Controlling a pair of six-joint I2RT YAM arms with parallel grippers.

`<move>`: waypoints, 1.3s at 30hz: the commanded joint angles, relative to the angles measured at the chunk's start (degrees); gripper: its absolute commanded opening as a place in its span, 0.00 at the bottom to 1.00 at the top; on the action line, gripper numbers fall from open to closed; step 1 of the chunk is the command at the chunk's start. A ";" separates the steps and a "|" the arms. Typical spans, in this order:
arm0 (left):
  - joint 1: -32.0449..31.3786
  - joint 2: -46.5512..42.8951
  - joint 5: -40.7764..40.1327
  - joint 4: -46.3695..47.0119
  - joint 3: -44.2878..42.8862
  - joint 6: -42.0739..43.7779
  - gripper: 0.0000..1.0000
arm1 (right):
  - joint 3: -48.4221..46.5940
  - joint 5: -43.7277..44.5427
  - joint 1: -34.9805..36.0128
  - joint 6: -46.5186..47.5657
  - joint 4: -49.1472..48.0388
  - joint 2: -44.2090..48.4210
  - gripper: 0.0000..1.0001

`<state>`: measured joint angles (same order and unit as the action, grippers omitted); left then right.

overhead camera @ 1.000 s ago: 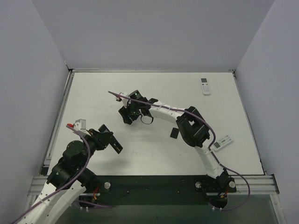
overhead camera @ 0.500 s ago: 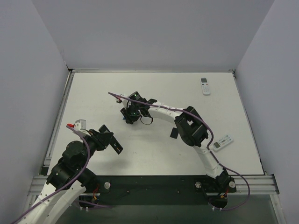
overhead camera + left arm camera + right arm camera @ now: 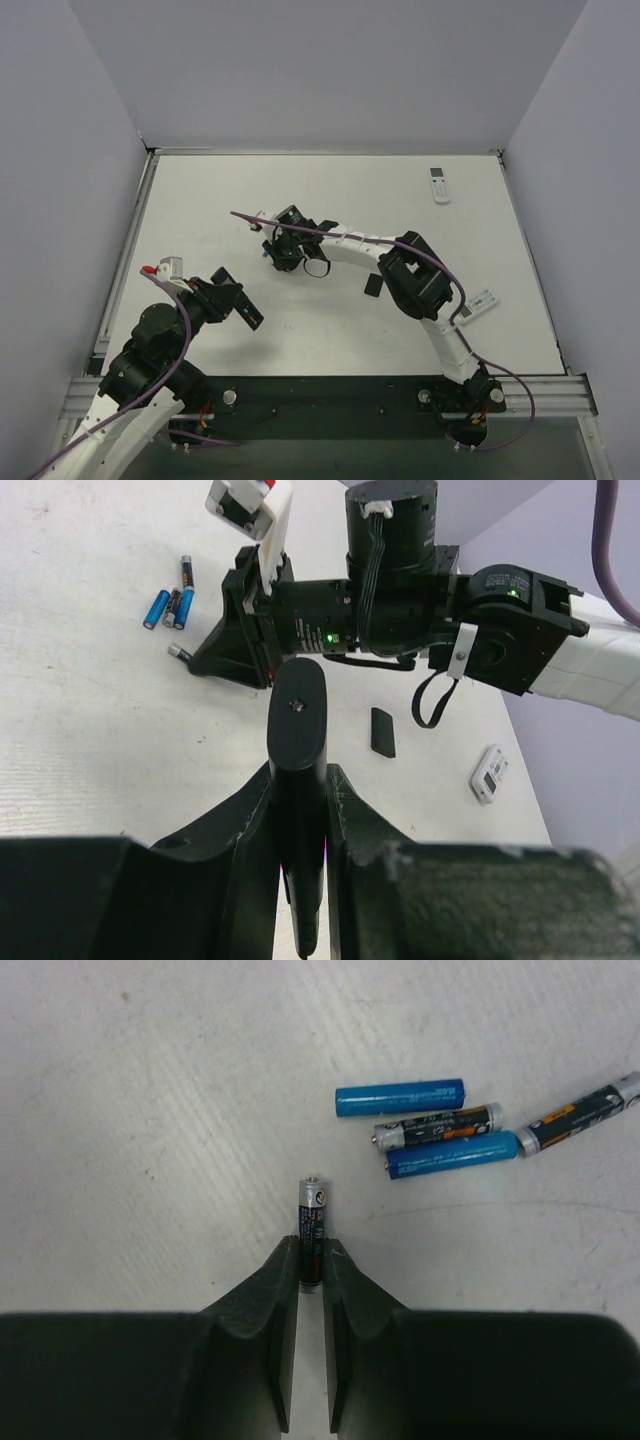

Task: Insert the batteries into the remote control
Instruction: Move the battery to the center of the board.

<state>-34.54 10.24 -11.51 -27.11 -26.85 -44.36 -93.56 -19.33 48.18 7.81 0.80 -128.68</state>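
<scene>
My left gripper [image 3: 300,780] is shut on the black remote control [image 3: 297,715], which sticks out forward past the fingers; in the top view it [image 3: 248,317] is held over the near left of the table. My right gripper [image 3: 312,1252] is shut on the rear end of a dark battery [image 3: 312,1222] at table level. Several more batteries lie just ahead to its right: a blue one [image 3: 398,1097], a dark one [image 3: 437,1125], a blue one [image 3: 452,1154] and a dark one [image 3: 580,1115]. The left wrist view shows this group [image 3: 170,602] beside the right gripper [image 3: 205,658].
A small black cover piece [image 3: 372,286] lies on the table near the right arm's elbow, also in the left wrist view [image 3: 382,732]. A white remote with a screen [image 3: 478,303] lies at the right. A small white remote [image 3: 439,184] lies at the back right.
The right wrist has shifted slightly down and toward the near side over the batteries. The left arm and the remote have not moved.
</scene>
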 commanded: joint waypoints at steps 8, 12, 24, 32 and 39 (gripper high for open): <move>-0.26 -0.75 3.94 7.68 1.62 -0.90 0.00 | 23.91 8.59 1.91 -10.77 6.67 18.81 0.01; -0.26 0.04 5.35 11.63 3.03 -1.61 0.00 | 30.79 15.01 1.91 -16.59 9.65 24.52 0.00; -0.26 1.54 7.38 14.72 3.82 -2.40 0.00 | 40.47 27.23 1.21 -31.01 12.82 30.42 0.00; -0.26 0.57 7.82 14.28 4.44 -2.75 0.00 | 38.02 22.42 3.58 -18.56 13.35 28.75 0.06; -0.26 1.27 8.52 14.63 4.26 -2.40 0.00 | 35.29 20.65 5.17 -15.37 16.69 27.26 0.26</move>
<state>-34.54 11.44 -4.14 -16.05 -22.13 -46.48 -57.43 3.16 52.66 -10.57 11.18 -99.83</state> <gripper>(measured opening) 0.282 0.228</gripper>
